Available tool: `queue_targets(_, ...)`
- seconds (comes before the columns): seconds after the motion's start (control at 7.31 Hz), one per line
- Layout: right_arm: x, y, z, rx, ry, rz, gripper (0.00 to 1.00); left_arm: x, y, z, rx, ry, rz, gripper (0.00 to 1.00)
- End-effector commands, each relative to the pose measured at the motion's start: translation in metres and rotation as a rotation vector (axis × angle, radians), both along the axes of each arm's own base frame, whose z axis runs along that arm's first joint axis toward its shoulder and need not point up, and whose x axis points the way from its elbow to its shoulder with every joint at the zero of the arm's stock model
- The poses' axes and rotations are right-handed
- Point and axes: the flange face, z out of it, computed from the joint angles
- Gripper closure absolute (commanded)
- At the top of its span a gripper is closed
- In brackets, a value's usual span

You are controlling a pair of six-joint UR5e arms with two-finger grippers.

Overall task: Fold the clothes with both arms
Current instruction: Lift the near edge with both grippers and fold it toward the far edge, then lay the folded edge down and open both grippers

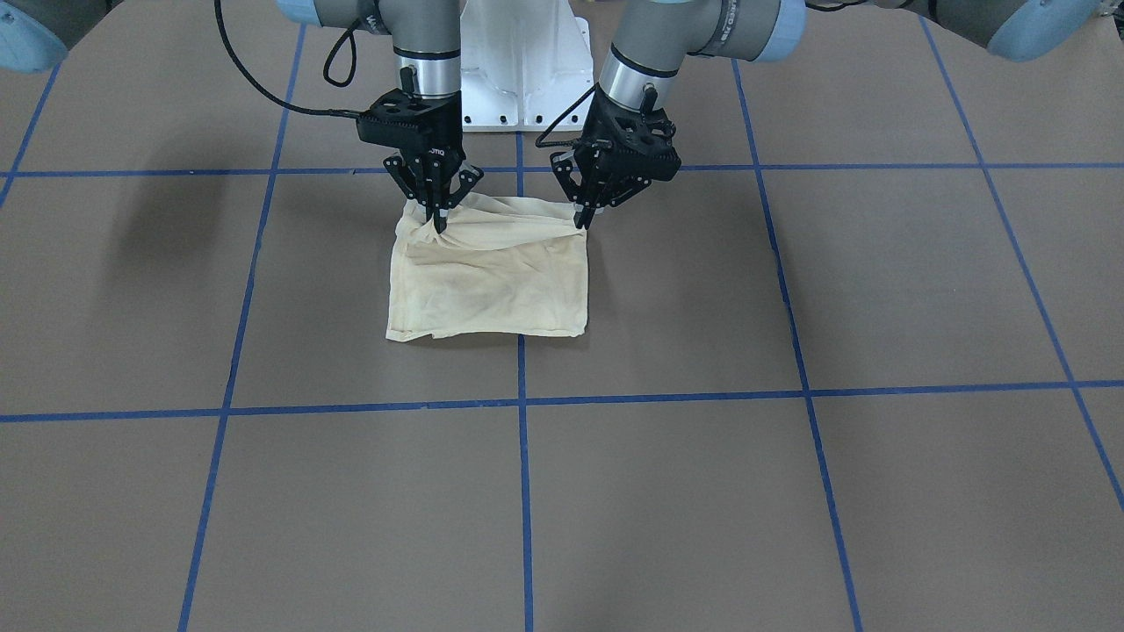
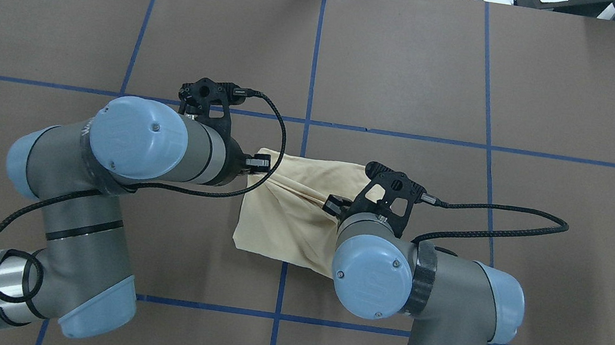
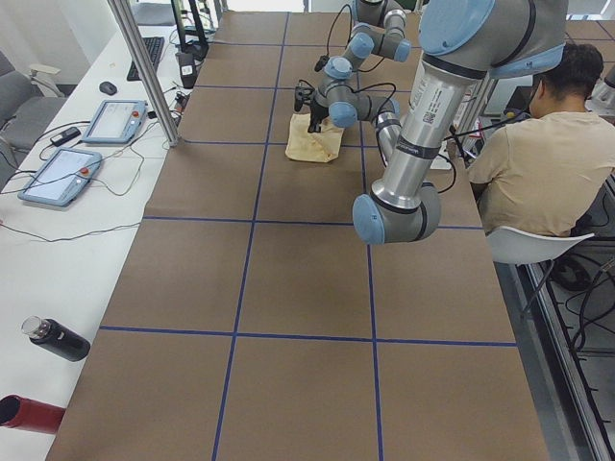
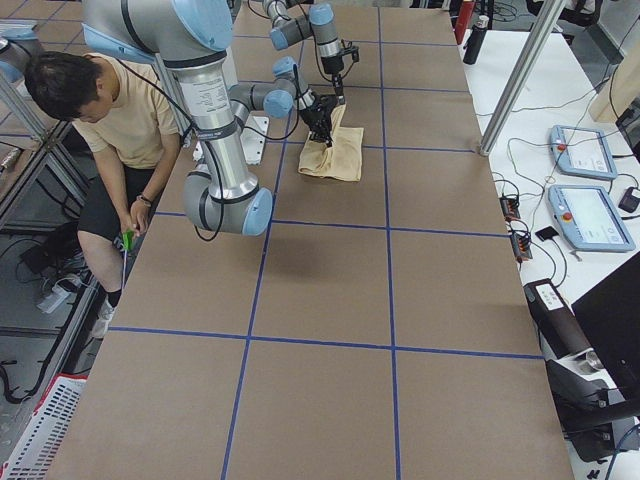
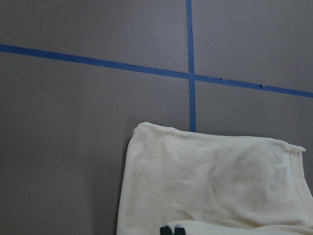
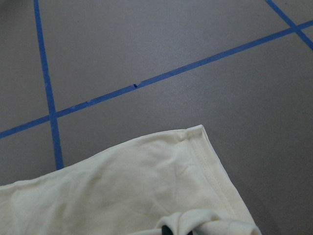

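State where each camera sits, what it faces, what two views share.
Front-facing: across table, facing pedestal; left gripper, right gripper pinch shirt.
Overhead: behind shoulders, looking down; left arm, right arm.
Exterior left: table end; left arm near, person seated.
Exterior right: opposite end; right arm near.
Left wrist: above shirt; fingertips.
Right wrist: above bunched shirt.
Side views share the person.

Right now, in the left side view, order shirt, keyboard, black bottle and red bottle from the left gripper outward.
1. Shirt, in the left gripper.
2. Keyboard, far end of the side desk.
3. Black bottle, near end of that desk.
4. Red bottle, nearest the camera.
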Motion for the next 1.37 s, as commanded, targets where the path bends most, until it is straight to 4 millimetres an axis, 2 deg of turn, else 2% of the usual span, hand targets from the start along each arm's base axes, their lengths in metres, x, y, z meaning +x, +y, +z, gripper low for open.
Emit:
queue_targets(0.0, -0.011, -0.022, -0.007, 0.015, 0.023, 0.007, 1.00, 0.021, -0.019, 0.011, -0.002, -0.040, -0.005, 1.00)
queue_targets(0.14, -0.020, -0.033, -0.007, 0.020, 0.031, 0.011, 1.00, 0.028, -0.023, 0.018, -0.006, -0.046, -0.005, 1.00)
queue_targets(0.27, -0.020, -0.048, 0.000, 0.036, 0.037, -0.002, 1.00, 0.036, -0.027, 0.028, -0.010, -0.055, -0.006, 1.00)
queue_targets(0.41, -0.021, -0.070, 0.010, 0.040, 0.032, -0.025, 1.00, 0.041, -0.031, 0.035, -0.006, -0.048, -0.008, 1.00)
queue_targets(0.55, -0.019, -0.095, 0.024, 0.059, 0.045, -0.053, 0.11, 0.035, -0.039, 0.033, 0.003, -0.034, -0.023, 0.22)
queue_targets(0.68, -0.005, -0.120, 0.024, 0.061, 0.047, -0.091, 0.00, 0.030, -0.045, 0.034, 0.035, -0.048, -0.007, 0.00)
queue_targets(0.82, 0.012, -0.135, 0.019, 0.022, 0.010, -0.164, 0.00, 0.012, -0.060, 0.030, 0.081, -0.056, 0.003, 0.00)
queue_targets(0.96, 0.021, -0.136, 0.000, 0.030, -0.021, -0.197, 0.00, -0.010, -0.073, 0.031, 0.135, -0.064, 0.085, 0.00)
queue_targets(1.09, 0.024, -0.132, -0.008, 0.038, -0.034, -0.200, 0.00, -0.033, -0.075, 0.037, 0.191, -0.079, 0.113, 0.00)
queue_targets(1.23, 0.005, -0.105, -0.012, 0.046, -0.039, -0.224, 0.00, -0.038, -0.073, 0.044, 0.195, -0.085, 0.116, 0.00)
